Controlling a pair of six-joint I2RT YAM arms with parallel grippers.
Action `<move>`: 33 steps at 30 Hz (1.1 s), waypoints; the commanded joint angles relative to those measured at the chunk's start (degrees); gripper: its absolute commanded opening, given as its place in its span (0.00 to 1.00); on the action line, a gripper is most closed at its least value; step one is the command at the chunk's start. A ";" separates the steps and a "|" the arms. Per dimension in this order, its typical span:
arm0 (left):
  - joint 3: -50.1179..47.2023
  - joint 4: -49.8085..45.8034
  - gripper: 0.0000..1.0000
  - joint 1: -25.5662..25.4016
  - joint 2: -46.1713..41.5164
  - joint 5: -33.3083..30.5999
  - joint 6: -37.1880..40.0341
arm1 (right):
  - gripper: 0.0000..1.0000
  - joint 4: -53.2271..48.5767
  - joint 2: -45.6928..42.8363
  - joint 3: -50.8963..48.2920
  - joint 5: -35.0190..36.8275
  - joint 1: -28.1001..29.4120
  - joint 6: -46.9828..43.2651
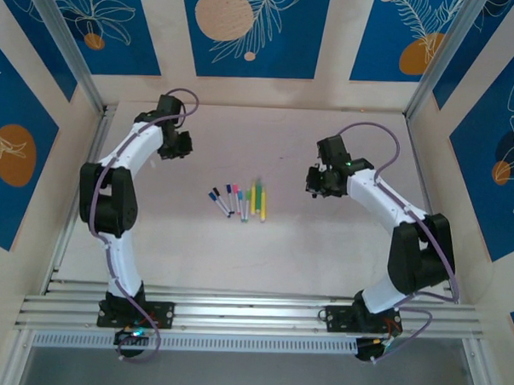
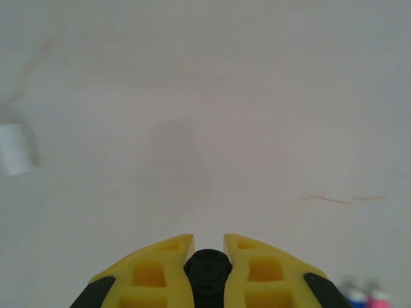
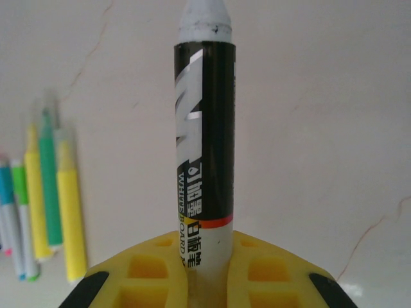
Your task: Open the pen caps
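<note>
The pale table point(image 1: 323, 246) carried both arms at its near edge. The left arm point(image 1: 121, 178) reached to the far left, and the right arm point(image 1: 392, 215) bent in from the right, both well apart from the pens.

The right gripper point(image 1: 319, 180) was clenched around a black marker point(image 3: 204, 128). The marker stood straight out between the yellow fingers point(image 3: 270, 269), and its grey-white end pointed away from the wrist.

The left gripper point(image 2: 209, 239) was nearly closed on a small round black cap point(image 2: 207, 269), seen end-on between its fingers and held above bare table.

The other pens point(image 1: 240, 200) lay side by side at the table's middle, between the two arms. The longer yellow and green ones were on the right, the short white ones on the left.

The short ones' coloured caps point(image 1: 231, 190) sat at their far ends, blue and pink among them. Whether they were seated tight was too small to tell.
</note>
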 commanded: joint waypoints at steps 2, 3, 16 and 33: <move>2.73 -4.75 0.00 2.13 3.89 -8.17 3.96 | 0.00 1.36 4.46 2.87 0.84 -2.36 -2.78; 3.53 -5.11 0.00 2.48 4.94 -8.82 4.29 | 0.00 1.52 5.19 3.06 0.64 -2.79 -2.51; 7.84 -5.44 0.00 4.92 13.72 -14.40 3.49 | 0.00 1.83 8.13 4.11 -0.18 -3.05 -0.93; 8.47 -4.21 0.24 6.25 14.89 -11.34 2.16 | 0.00 0.06 9.34 4.13 1.46 -3.02 -0.02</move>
